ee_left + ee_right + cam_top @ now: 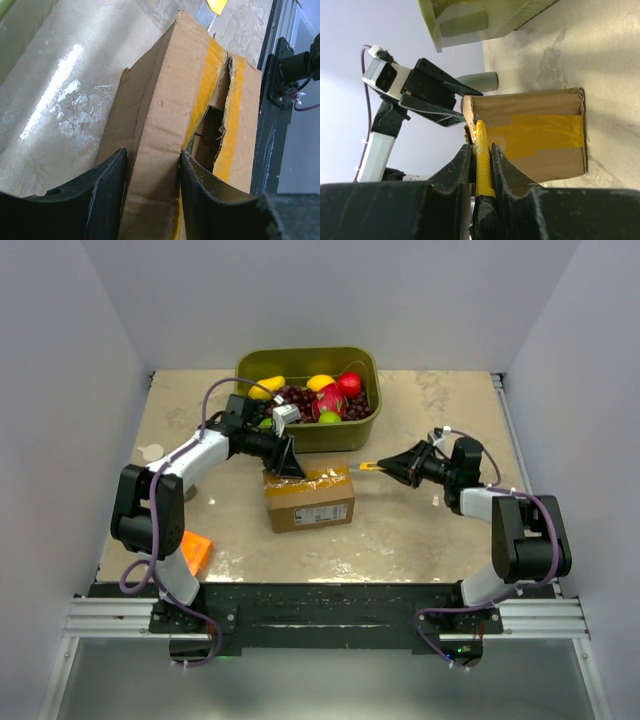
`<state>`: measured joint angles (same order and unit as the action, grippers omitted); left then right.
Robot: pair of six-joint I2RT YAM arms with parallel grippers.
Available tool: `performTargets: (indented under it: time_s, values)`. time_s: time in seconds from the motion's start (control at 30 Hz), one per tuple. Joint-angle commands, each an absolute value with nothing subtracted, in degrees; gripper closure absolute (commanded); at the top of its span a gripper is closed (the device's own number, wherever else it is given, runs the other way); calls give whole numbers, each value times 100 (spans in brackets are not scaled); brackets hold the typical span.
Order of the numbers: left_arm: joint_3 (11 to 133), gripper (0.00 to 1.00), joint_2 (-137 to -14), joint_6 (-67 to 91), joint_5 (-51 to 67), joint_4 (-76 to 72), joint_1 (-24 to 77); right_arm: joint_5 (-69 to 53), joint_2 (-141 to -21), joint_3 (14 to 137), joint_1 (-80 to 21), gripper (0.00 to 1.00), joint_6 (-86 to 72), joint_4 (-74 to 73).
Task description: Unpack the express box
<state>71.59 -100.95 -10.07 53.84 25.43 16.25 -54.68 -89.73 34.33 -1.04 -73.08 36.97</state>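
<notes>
The express box (310,498) is a brown carton with yellow tape and a white label, at the table's middle. In the left wrist view its top seam (220,100) is slit open and shows a dark inside. My left gripper (290,468) is at the box's left end, its fingers clamped on either side of a cardboard panel (152,155). My right gripper (395,466) is shut on a yellow cutter (368,467) whose tip touches the box's right top edge. In the right wrist view the cutter (484,175) sits between my fingers (481,146) against the box (530,107).
A green bin (305,435) of fruit stands just behind the box. A flat orange box (195,550) lies at the near left. A grey cylinder (477,80) lies beyond the box by the left arm. White walls enclose the table.
</notes>
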Motion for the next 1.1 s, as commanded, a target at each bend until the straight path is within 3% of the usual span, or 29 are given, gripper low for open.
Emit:
performTargets:
  time_s: [0.0,0.23,0.7,0.9,1.0,1.07]
  values:
    - [7286,59,-10151,-1063,4729,2479,1617,-6187,-8877,3516,-149,100,-6970,2963]
    - [7251,67,-10099,-985,4553,2452,1547,-6187,-8579,3524,-114,100,-6698,2479]
    - [7102,74,-10107,-870,4386,2180,1538,-6407,-7963,3542,-79,100,-6188,1671]
    - [7031,75,-10011,-1054,4639,2276,1529,-6487,-7559,3910,517,100,-4826,-316]
    - [6952,75,-9897,-1134,4781,2294,1564,-6014,-7628,3929,729,100,-4851,164]
    - [6908,75,-9862,-1160,4860,2320,1600,-5819,-7681,3771,729,100,-5561,1345]
